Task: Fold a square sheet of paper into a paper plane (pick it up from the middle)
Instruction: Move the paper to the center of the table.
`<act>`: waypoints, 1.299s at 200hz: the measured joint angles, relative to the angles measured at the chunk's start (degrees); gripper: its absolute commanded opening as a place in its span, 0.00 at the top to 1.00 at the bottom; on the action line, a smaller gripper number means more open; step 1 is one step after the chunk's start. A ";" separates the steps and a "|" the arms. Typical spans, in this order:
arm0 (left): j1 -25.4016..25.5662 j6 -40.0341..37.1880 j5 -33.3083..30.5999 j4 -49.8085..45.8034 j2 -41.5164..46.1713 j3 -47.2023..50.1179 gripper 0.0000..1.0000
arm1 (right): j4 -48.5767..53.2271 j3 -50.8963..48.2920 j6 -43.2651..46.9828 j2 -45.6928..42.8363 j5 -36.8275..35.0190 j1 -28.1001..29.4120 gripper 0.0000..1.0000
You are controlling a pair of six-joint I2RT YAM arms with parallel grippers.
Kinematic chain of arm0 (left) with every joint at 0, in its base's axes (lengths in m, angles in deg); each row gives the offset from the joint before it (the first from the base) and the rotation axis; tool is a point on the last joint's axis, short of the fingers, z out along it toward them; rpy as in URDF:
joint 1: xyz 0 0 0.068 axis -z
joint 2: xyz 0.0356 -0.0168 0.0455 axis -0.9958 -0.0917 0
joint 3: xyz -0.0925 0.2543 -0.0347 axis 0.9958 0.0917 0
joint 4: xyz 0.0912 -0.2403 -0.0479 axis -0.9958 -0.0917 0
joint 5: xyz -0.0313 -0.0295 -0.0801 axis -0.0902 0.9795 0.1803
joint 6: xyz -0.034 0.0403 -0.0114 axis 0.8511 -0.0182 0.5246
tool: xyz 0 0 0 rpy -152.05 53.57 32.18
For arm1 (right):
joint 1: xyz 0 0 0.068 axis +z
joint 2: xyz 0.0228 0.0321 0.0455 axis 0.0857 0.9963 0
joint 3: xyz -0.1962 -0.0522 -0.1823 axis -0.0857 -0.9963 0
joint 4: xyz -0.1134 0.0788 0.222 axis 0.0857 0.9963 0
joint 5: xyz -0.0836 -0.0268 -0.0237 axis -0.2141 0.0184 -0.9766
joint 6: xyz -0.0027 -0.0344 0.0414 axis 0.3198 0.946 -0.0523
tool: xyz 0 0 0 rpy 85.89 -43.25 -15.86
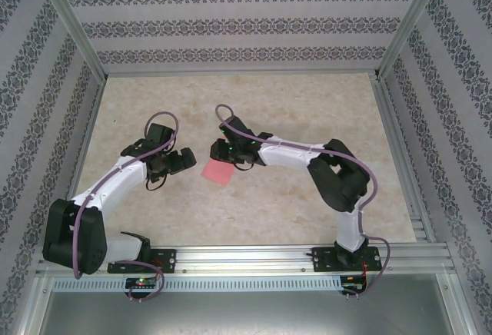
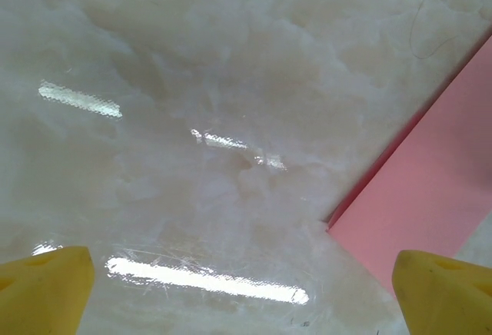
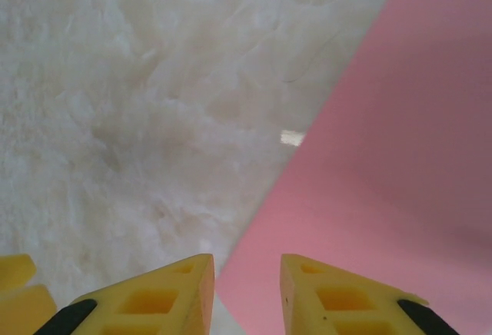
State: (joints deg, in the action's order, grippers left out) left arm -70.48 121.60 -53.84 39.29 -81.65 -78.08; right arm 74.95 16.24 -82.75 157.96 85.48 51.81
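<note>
The salmon-pink square sheet of paper lies on the marble tabletop between my two grippers. My left gripper sits just left of it. In the left wrist view that gripper stands wide open over bare table, and the paper reaches in from the right, beside the right fingertip. My right gripper hangs over the paper's far edge. In the right wrist view its jaws are narrowed with a clear gap, and one edge of the paper runs through that gap. No paper plane shape shows.
Patterned walls with metal posts enclose the table on three sides. An aluminium rail carrying both arm bases runs along the near edge. Bare marble surface lies in front of the paper.
</note>
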 measured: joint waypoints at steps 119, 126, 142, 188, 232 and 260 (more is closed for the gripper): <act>-0.44 -0.46 5.53 2.71 0.35 0.24 0.02 | 8.02 6.03 12.09 8.61 8.22 0.24 0.71; -0.46 -0.59 6.21 2.82 0.28 0.24 0.03 | 8.28 5.29 13.77 8.15 8.90 0.15 0.71; -0.46 -1.01 7.74 3.15 -0.04 0.24 0.05 | 8.66 1.81 17.42 5.73 10.75 -0.57 0.72; 0.87 -1.68 13.22 6.88 -1.33 1.46 0.20 | 6.64 -10.43 17.51 -3.58 14.01 -3.30 0.72; 7.93 1.03 16.81 13.35 -2.78 4.15 0.54 | -4.42 -19.65 5.53 -13.40 9.51 -1.79 0.92; 13.38 4.26 18.84 18.60 -5.25 4.74 0.75 | -8.55 -21.90 0.68 -15.28 6.47 -1.73 0.96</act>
State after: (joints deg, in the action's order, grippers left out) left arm -57.10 125.86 -35.00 57.89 -86.89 -73.34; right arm 66.40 -5.66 -82.07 142.68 91.95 50.08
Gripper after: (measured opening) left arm 0.330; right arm 0.052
